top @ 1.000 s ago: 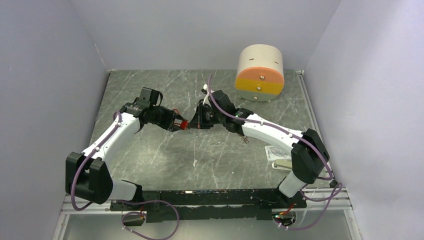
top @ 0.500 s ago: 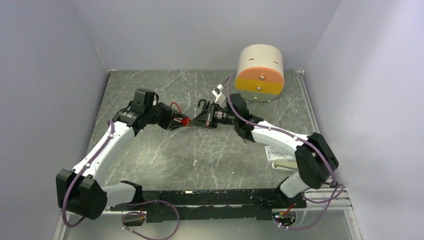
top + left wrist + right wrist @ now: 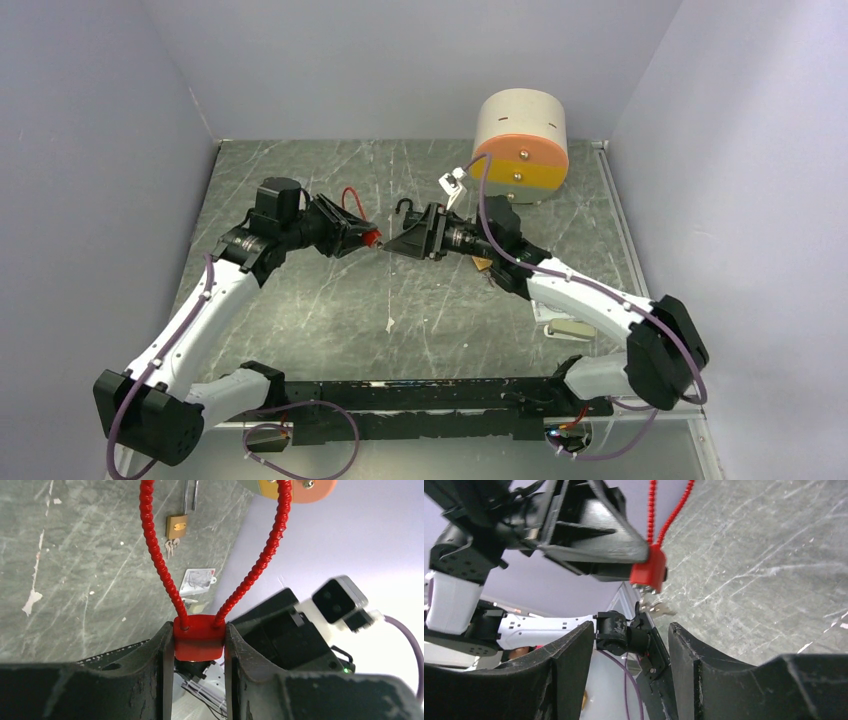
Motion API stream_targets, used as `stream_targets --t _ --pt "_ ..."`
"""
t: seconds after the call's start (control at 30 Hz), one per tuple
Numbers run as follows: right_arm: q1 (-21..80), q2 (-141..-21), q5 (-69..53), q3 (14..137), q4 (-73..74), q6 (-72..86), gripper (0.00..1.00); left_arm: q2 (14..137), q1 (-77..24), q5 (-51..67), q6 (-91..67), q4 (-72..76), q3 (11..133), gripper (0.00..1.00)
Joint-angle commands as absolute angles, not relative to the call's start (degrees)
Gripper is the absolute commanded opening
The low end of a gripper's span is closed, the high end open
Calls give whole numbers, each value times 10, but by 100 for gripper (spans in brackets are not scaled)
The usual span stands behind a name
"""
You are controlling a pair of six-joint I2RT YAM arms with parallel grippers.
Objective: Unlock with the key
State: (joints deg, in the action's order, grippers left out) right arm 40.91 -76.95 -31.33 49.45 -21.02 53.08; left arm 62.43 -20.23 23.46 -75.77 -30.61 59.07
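Observation:
My left gripper (image 3: 362,238) is shut on the body of a red cable lock (image 3: 371,238) held above the middle of the table. In the left wrist view the red body (image 3: 198,642) sits pinched between both fingers (image 3: 162,650), and its ribbed red cable loop (image 3: 156,550) rises away from it. A silver key (image 3: 657,609) hangs from the underside of the lock (image 3: 649,572) in the right wrist view. My right gripper (image 3: 393,245) faces the lock from the right. It is open (image 3: 631,630), with nothing between its fingers and a gap to the key.
A beige drum with an orange and yellow face (image 3: 520,145) stands at the back right. A brass padlock (image 3: 177,526) with small keys (image 3: 171,546) lies on the marble table (image 3: 330,300) behind the right wrist. A white tag (image 3: 553,304) lies at the right.
My right gripper was shut at the lock and now stands open, drawn slightly back. The key stays in the lock. Both arms have risen, and the lock has gone up with the left gripper.

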Motion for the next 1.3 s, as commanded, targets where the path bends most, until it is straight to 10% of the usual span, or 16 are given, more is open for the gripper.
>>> stream_targets --t 0.0,0.47,1.27 --pt "412 -722 -294 482 -235 484 59 615 -203 212 -719 -275 617 3" --pt "460 -776 -196 587 -112 423 27 612 -203 229 -738 -270 611 2" --pt "460 -804 -212 600 -137 462 0 604 -203 276 -787 -264 618 3"
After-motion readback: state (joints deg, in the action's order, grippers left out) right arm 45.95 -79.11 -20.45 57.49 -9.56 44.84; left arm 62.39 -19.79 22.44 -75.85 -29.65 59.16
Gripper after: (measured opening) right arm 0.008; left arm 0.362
